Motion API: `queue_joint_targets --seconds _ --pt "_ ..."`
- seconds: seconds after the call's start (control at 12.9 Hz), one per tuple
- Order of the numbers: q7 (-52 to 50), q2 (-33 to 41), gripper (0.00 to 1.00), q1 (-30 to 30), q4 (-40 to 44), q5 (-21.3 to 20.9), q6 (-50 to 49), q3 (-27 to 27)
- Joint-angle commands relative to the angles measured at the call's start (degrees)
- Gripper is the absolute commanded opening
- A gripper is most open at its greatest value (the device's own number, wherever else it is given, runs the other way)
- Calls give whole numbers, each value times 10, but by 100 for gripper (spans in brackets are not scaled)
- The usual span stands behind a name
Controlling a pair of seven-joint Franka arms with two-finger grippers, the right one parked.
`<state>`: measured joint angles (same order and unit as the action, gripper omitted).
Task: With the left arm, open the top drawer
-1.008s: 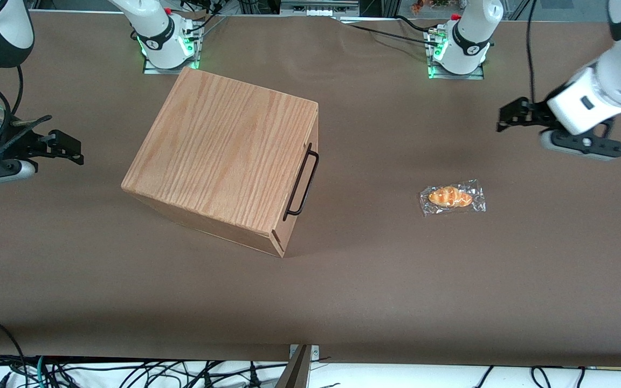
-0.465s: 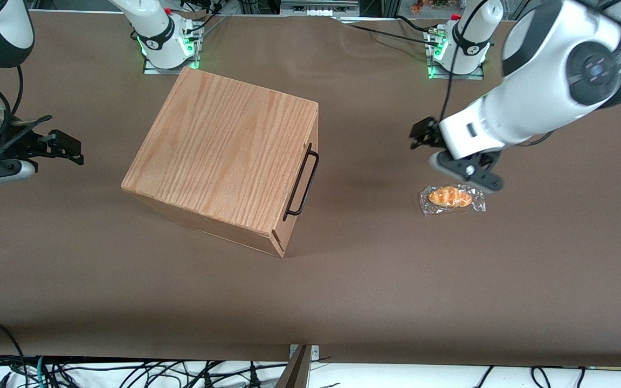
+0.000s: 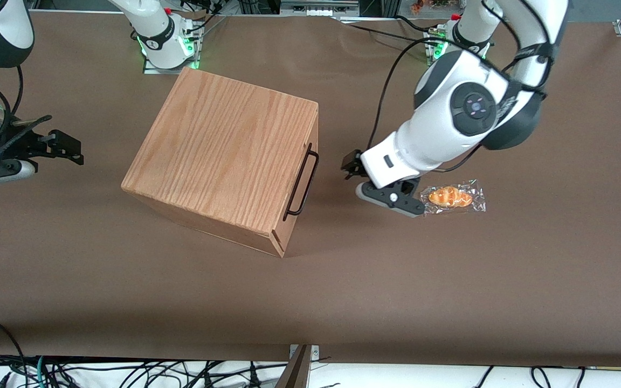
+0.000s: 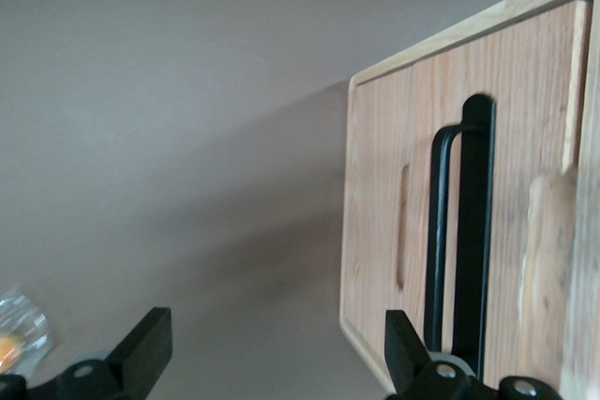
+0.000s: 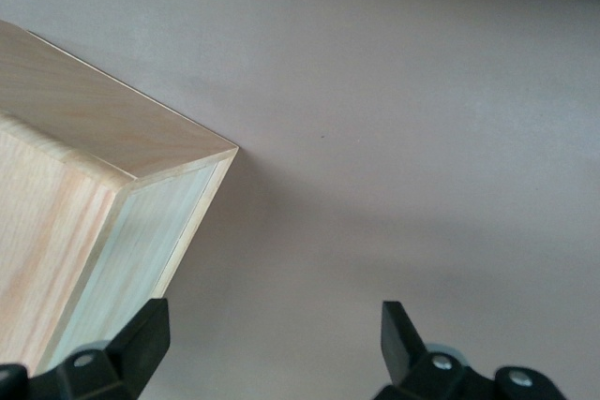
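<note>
The oak-grain cabinet (image 3: 224, 153) stands mid-table with its front turned toward the working arm's end. The top drawer (image 3: 313, 134) is shut, and its long black bar handle (image 3: 302, 183) runs along the front. My left gripper (image 3: 350, 166) is still coming down in front of the drawer, a short gap from the handle, between it and a wrapped pastry. In the left wrist view the gripper (image 4: 274, 355) is open with only table between its fingers (image 4: 141, 351). The drawer front (image 4: 511, 138) and handle (image 4: 459, 231) fill the space ahead, beside one finger.
A wrapped orange pastry (image 3: 452, 196) lies on the brown table (image 3: 343, 291) just next to the gripper's wrist, toward the working arm's end. It also shows in the wrist view as the pastry packet (image 4: 14, 334).
The left arm has swung in from the working arm's end of the table, past the pastry, and down toward the drawer front. The cabinet and pastry have not moved.
</note>
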<state>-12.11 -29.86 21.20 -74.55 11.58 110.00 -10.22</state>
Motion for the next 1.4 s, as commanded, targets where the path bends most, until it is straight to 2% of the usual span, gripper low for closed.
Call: queue_joint_targets --seconds 0.0,0.23,0.62,1.32 --pt "-2 -43 100 16 25 8 43 5" --pt "-6 -58 100 51 18 10 101 5" --pt "-6 -59 100 67 15 12 101 5" --pt "5 -88 100 61 16 10 98 5"
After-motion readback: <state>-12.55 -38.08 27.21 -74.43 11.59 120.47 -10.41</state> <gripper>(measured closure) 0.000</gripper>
